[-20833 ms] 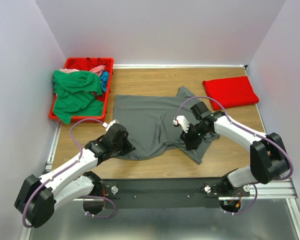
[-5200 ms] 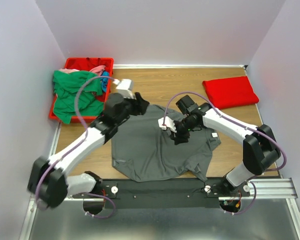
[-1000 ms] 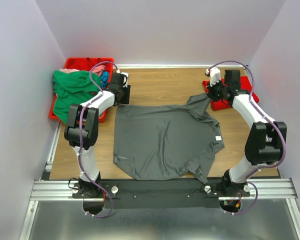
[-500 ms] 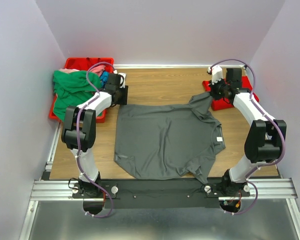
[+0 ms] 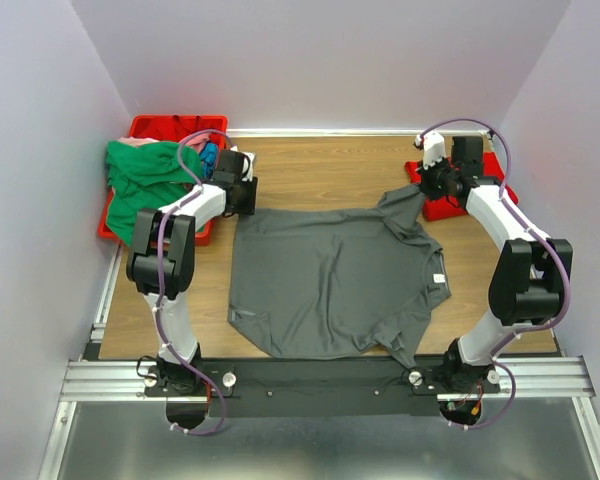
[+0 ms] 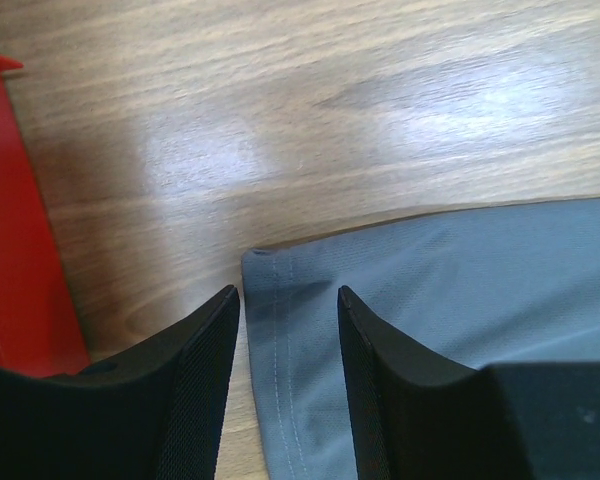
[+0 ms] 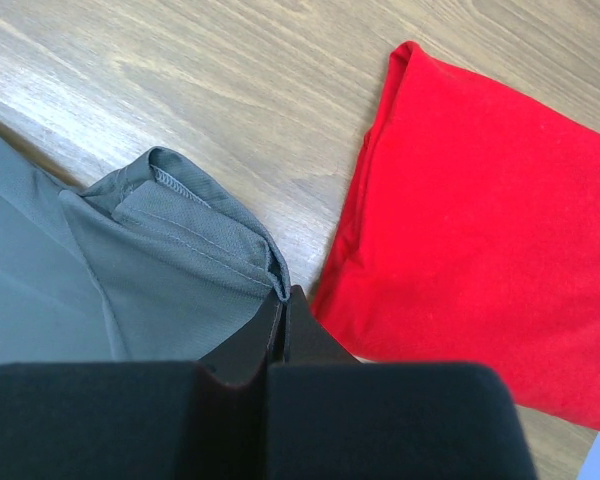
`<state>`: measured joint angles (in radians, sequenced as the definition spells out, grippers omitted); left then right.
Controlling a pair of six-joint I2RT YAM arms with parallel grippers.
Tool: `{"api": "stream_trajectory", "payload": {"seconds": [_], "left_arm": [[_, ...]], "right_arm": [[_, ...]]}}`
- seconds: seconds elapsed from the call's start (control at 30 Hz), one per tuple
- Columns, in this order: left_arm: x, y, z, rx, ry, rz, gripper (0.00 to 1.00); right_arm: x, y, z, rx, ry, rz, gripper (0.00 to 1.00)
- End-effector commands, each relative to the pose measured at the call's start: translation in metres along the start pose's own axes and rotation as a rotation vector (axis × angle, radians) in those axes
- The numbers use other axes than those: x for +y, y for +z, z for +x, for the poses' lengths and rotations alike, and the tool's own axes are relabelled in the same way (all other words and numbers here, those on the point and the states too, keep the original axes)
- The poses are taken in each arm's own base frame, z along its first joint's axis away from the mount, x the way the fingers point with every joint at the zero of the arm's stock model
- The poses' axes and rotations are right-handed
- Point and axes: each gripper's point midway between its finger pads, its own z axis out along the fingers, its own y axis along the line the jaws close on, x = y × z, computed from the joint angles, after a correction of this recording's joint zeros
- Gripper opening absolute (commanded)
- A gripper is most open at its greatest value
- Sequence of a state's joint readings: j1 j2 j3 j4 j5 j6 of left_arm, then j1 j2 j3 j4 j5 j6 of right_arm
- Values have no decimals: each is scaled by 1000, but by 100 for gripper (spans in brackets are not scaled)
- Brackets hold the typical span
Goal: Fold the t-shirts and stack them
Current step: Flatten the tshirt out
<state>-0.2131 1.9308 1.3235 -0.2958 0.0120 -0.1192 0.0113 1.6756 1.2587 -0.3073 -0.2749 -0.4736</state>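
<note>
A dark grey t-shirt lies spread flat in the middle of the table. My left gripper sits at its far-left corner. In the left wrist view that gripper is open, with its fingers either side of the stitched hem corner. My right gripper is shut on the shirt's far-right sleeve, whose cloth edge is pinched in its jaws. A folded bright red t-shirt lies right beside that grip at the back right. Green, pink and blue t-shirts are heaped at the back left.
The red plastic bin holds the heaped shirts at the back left, and its wall is just left of my left fingers. White walls close in the table on three sides. Bare wood shows behind the grey shirt.
The left gripper has shifted onto the shirt's far-left corner and its fingers have moved apart. The right gripper now pinches the sleeve and has moved well back.
</note>
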Motion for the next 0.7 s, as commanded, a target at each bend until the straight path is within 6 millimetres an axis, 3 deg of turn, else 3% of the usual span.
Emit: {"api": "stream_trajectory", "payload": {"seconds": [0.0, 0.27, 0.57, 0.67], "left_arm": [[12, 3, 0, 14, -10, -60, 52], [9, 21, 9, 63, -11, -46, 46], [7, 23, 13, 75, -12, -33, 32], [6, 26, 16, 81, -12, -26, 20]], "right_arm": [[-9, 1, -7, -16, 0, 24, 0], [-6, 1, -4, -12, -2, 15, 1], [-5, 1, -2, -10, 0, 9, 0], [-5, 1, -2, -12, 1, 8, 0]]}}
